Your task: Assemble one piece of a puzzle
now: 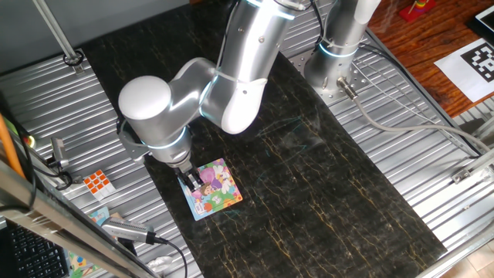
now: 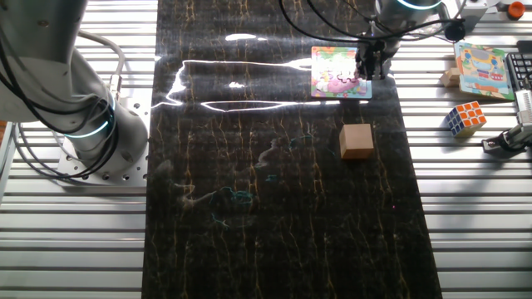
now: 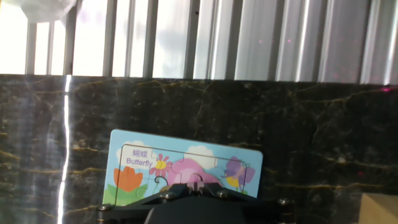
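The hand (image 1: 187, 180) stands vertically over the puzzle (image 1: 219, 190), lower left of centre in one fixed view, its fingertips at or just above the board's left part. In the other fixed view the same pose appears at the upper right, the hand (image 2: 366, 65) over the puzzle (image 2: 337, 73) near its right edge. The vertical approach suits pressing a flat part straight down into its socket. The piece cannot be made out separately in any view; whether it sits between the fingers or already in the picture is unclear, but the hand is clenched. In the hand view the puzzle (image 3: 186, 168) lies low in the frame, its lower part hidden by the hand's body, the word "Butterfly" legible at its left. The board lies flat on the dark desk (image 2: 274, 216), giving firm backing. A tan cube (image 2: 357, 140) and a twisty cube (image 2: 465, 118) lie apart, uninvolved. The step appears to be seating the piece.
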{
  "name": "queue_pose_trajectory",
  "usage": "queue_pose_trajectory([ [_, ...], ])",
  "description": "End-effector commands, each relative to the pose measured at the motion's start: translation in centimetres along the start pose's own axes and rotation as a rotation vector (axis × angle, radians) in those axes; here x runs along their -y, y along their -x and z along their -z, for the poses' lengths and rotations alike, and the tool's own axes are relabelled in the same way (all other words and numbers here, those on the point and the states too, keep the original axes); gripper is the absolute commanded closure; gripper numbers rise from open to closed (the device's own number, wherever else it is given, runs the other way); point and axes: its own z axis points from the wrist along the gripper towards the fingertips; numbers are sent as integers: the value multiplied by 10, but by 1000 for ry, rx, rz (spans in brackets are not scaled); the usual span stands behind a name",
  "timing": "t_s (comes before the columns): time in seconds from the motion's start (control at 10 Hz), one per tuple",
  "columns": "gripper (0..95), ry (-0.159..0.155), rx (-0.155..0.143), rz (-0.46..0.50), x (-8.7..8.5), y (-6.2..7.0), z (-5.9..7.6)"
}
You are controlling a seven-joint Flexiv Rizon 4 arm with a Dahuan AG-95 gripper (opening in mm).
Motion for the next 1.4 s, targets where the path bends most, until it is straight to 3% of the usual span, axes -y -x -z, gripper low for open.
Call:
queue_pose_trajectory([
  [0.1, 950, -1, 4, 0, 1, -2, -1],
  [1.4, 950, -5, 8, 12, 5, -4, -5],
])
